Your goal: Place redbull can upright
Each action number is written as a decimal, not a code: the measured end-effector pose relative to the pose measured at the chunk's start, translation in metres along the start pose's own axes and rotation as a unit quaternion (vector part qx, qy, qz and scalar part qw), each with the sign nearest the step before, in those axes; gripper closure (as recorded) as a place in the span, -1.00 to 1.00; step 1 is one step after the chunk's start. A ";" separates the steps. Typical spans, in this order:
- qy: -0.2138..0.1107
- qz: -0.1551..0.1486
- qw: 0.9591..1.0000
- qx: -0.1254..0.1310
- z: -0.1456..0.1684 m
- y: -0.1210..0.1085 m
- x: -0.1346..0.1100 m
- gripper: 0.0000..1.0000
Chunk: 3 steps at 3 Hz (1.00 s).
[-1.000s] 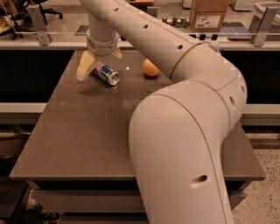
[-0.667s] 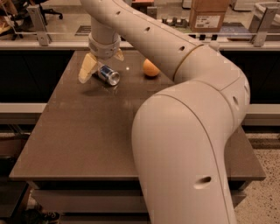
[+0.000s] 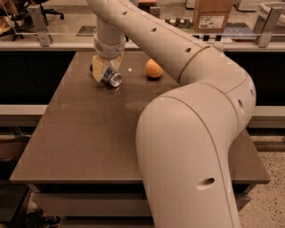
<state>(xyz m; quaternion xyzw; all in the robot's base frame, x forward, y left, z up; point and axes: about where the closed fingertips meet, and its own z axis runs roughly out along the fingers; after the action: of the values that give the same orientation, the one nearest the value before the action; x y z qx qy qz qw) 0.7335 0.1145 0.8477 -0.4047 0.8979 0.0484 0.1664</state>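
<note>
The redbull can point(image 3: 112, 78), blue and silver with a silver end facing me, lies on its side on the far left part of the brown table point(image 3: 89, 133). My gripper point(image 3: 108, 67) reaches down over it from the arm. One yellowish finger point(image 3: 98, 70) presses the can's near side, and the other finger point(image 3: 118, 60) sits at its far side. The can rests on the table top between them.
An orange point(image 3: 154, 69) sits on the table just right of the can. My large white arm point(image 3: 191, 133) fills the right half of the view. A counter with a cardboard box point(image 3: 213, 13) and metal brackets runs behind the table.
The near finger has moved in toward the can from the left and now lies against it. The can stays lying in the same spot.
</note>
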 end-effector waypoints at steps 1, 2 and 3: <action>0.000 -0.011 1.000 0.000 -0.001 -0.001 -0.005 0.28; 0.004 -0.021 1.000 0.001 -0.003 -0.001 -0.008 0.77; -0.004 -0.027 0.999 0.017 -0.021 -0.005 -0.001 1.00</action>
<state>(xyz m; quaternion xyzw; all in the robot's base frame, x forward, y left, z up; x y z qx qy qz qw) 0.7328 0.1072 0.8684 -0.4253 0.8867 0.0303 0.1785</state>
